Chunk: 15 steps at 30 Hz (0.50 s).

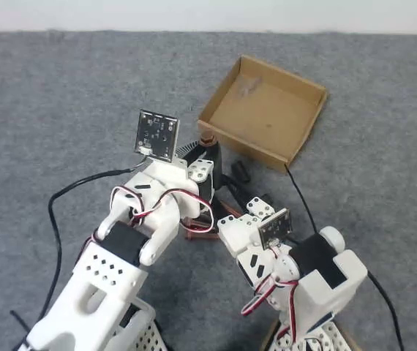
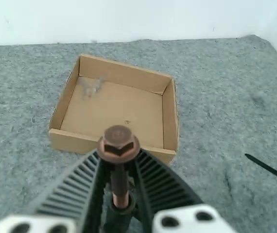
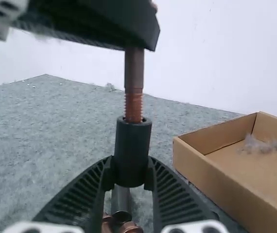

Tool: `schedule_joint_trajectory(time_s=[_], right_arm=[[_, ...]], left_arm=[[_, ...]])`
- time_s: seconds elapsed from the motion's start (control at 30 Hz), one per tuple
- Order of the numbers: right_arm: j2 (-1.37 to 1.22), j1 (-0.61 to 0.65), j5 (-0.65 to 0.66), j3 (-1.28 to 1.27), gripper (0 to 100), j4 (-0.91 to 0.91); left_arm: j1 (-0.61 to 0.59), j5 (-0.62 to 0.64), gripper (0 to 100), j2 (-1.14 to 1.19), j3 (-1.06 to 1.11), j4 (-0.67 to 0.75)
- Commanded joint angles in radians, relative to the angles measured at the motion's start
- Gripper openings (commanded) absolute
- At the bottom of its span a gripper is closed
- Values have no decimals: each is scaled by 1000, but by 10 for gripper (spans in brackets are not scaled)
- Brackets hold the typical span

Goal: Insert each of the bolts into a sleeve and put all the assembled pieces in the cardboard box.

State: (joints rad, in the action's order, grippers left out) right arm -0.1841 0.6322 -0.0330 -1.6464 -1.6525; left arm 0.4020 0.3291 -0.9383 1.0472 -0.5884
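Grey felt-like mat (image 1: 62,95) under all. L gripper (image 2: 119,162) at centre of high view, ribbed black jaws clamped on bolt (image 2: 119,143) shank. Bolt is copper-coloured w/ hex flange head, upright. Its threaded tip sits in the mouth of sleeve (image 3: 132,141), a smooth black cyl pinched between R gripper (image 3: 129,167) jaws. Box (image 1: 267,110) upper right: shallow square cardboard, open top, w/ fluff (image 2: 92,87) inside.

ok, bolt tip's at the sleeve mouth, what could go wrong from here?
1. Only the threaded tip of the copper-coloured hex bolt sits in the black cylindrical sleeve, so a slight tilt could jam it.
2. The left gripper pinches the smooth shank, so the bolt may slip when pushed down.
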Motion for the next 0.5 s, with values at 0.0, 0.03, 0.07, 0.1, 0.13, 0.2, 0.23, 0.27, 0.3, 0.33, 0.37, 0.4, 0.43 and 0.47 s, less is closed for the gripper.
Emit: schedule_joint_trajectory(time_s=[0.0, 0.03, 0.07, 0.1, 0.13, 0.2, 0.23, 0.27, 0.3, 0.33, 0.37, 0.4, 0.43, 0.47], right_arm=[[5, -22, 21, -5, 7, -28], [5, -22, 21, -5, 7, -28], [5, -22, 21, -5, 7, -28], [5, -22, 21, -5, 7, -28], [5, -22, 23, -5, 7, -28], [5, -22, 23, -5, 7, -28], [5, -22, 23, -5, 7, -25], [5, -22, 23, -5, 7, -24], [5, -24, 23, -5, 7, -24], [5, -27, 23, -5, 7, -22], [5, -35, 23, -5, 7, -22], [5, -42, 23, -5, 7, -25], [5, -48, 23, -5, 7, -27], [5, -51, 23, -5, 7, -27]], left_arm=[[3, 11, 11, -3, -39, 0], [3, 11, 11, -3, -31, 0], [3, 9, 11, -3, -22, 0], [5, 9, 11, -3, -13, 0], [6, 5, 11, -3, -1, 0], [9, -43, 11, -11, 25, 0], [9, -64, 11, -11, 35, 0], [9, -77, 11, -11, 42, 0], [9, -78, 11, -11, 45, -2], [9, -78, 11, -11, 47, -5], [9, -78, 11, -11, 51, -6], [9, -80, 11, -11, 64, -6], [9, -81, 11, -11, 76, -3], [9, -81, 11, -11, 91, -2]])
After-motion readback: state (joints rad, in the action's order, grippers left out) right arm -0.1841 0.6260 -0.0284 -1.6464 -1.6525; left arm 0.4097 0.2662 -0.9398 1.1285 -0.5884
